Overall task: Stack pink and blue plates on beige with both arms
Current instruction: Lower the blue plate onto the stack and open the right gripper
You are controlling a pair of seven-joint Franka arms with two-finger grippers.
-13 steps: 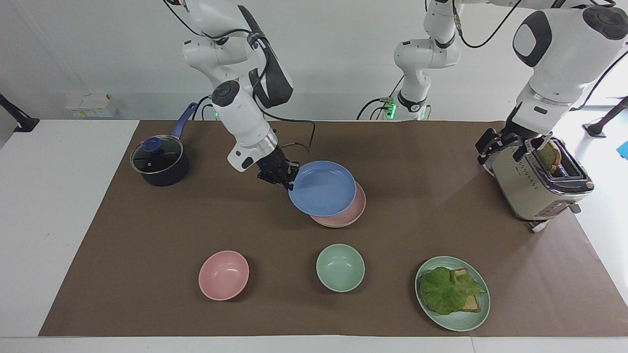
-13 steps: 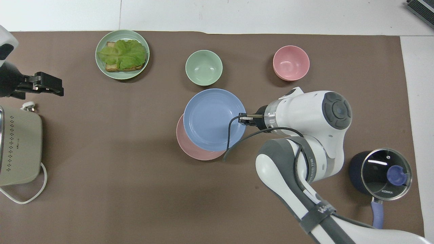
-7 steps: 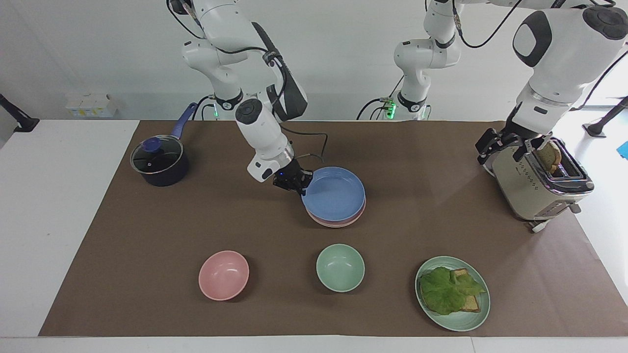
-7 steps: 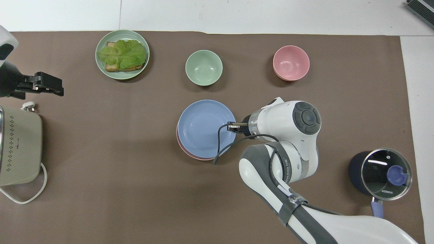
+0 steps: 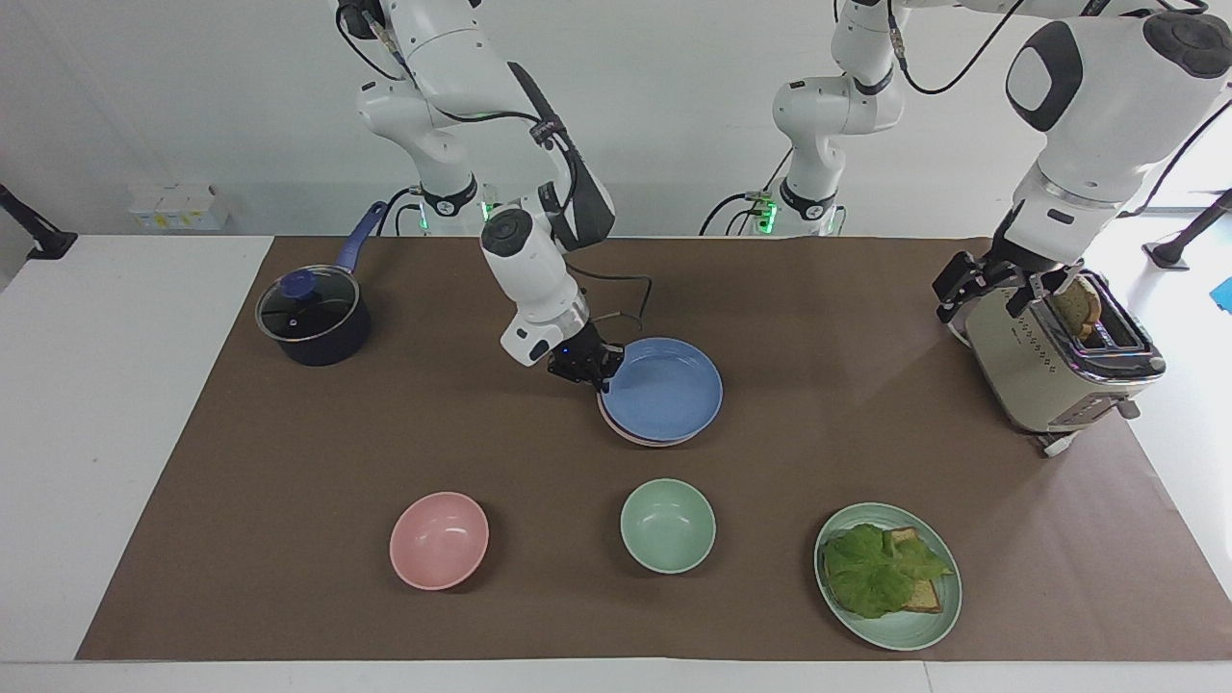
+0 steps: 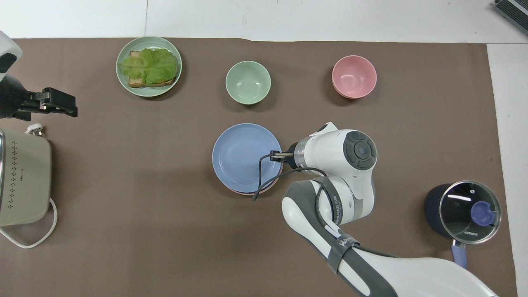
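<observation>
I see the blue plate (image 5: 664,390) lying on the pink plate (image 5: 635,438) mid-table, nearer the robots than the green bowl (image 5: 667,526). My right hand (image 5: 589,371) is pinching the blue plate's rim, its arm slanting down. My left hand (image 5: 996,284) waits spread over the toaster (image 5: 1049,371).

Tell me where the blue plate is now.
The blue plate lies on the pink plate in the middle of the table, nearer to the robots than the green bowl, its rim held by the right gripper.
</observation>
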